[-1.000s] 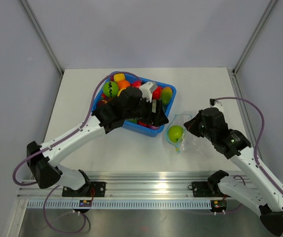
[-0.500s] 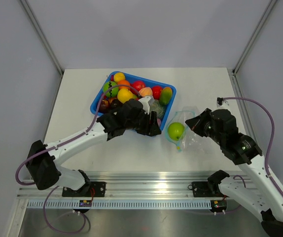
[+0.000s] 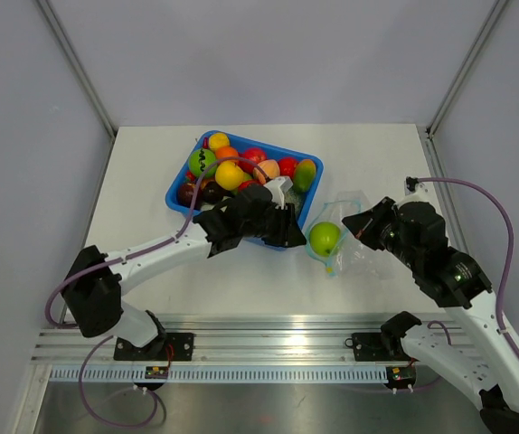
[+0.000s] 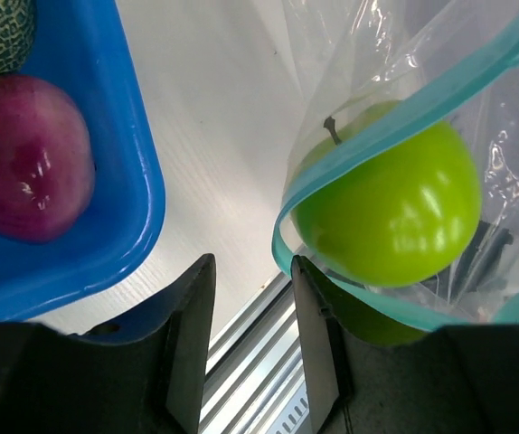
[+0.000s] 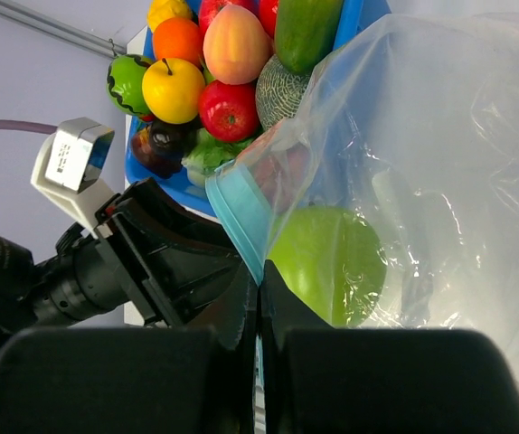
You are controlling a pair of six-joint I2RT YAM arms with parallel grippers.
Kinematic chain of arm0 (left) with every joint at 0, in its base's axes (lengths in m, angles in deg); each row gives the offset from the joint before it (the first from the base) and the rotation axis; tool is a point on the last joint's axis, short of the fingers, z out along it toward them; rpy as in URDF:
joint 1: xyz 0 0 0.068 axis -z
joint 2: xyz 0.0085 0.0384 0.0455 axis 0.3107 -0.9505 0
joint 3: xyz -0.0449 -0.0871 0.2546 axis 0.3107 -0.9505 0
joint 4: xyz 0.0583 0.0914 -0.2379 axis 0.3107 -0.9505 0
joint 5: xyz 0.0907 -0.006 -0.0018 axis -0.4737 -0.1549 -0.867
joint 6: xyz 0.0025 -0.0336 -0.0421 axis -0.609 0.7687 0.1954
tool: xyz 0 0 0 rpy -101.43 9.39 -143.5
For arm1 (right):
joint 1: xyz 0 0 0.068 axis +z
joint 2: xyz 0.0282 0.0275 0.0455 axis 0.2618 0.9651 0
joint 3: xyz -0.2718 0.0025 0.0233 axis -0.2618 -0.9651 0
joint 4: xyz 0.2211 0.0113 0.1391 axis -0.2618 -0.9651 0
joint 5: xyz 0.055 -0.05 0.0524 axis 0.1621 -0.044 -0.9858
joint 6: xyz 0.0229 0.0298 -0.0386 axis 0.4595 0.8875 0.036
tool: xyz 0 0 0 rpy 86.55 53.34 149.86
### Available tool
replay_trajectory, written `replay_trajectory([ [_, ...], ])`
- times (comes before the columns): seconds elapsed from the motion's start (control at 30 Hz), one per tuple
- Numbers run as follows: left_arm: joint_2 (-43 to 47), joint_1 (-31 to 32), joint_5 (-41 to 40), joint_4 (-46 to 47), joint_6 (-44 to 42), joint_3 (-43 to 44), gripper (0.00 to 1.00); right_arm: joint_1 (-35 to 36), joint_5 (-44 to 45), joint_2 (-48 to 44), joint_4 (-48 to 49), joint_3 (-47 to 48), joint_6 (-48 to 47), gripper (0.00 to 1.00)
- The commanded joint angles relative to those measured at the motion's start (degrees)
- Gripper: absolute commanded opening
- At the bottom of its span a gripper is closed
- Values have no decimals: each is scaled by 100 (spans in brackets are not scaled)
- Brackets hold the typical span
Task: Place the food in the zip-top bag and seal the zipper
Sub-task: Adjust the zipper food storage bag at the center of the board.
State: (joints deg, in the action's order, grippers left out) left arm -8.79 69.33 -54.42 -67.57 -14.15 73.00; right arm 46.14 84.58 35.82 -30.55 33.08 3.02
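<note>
Overhead, the white table [image 3: 377, 154] carries everything. The blue bin [image 3: 241, 138] sits toward 11 o'clock of its centre, heaped with toy food: a yellow apple [image 5: 173, 89], a red apple [image 5: 229, 110], a peach [image 5: 238, 43], a netted melon [image 5: 282, 95] and, against the near wall, a glossy purple piece [image 4: 29, 172].

The left arm [image 3: 151, 253] reaches in from 7 o'clock, and the right arm [image 3: 449, 276] from 5 o'clock.

The zip-top bag [image 3: 354, 253] is held up over the table at 4 o'clock of the bin, close to its near right corner. Its mouth gapes toward the bin.

A green apple [image 3: 324, 238] sits just inside that mouth, stem to one side. The pale blue-green zipper [image 4: 395, 127] curves across it, unsealed.

The left gripper [image 4: 252, 271] hovers at the bin's near corner, with the apple at its 3 o'clock. Its jaws stand apart and bare table shows between them. One finger [image 4: 318, 344] is just beside the curl of the zipper; whether they touch, I can't tell.

The right gripper [image 5: 259, 289] is pinched tight on the bag's mouth edge, and the zipper strip runs straight down into its closed fingers.
</note>
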Motion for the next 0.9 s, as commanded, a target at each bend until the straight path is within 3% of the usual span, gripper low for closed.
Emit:
replay_trajectory([
  [0.0, -186, 37, 262, 633, 157, -5, 41, -37, -88, -54, 78, 208, 67, 0],
  [0.4, -414, 72, 342, 976, 289, 57, 34, -37, -254, 34, 272, 146, 110, 0],
  [0.87, -740, 160, 140, 792, 386, 584, 0, -37, -70, 104, 167, -100, 84, 0],
])
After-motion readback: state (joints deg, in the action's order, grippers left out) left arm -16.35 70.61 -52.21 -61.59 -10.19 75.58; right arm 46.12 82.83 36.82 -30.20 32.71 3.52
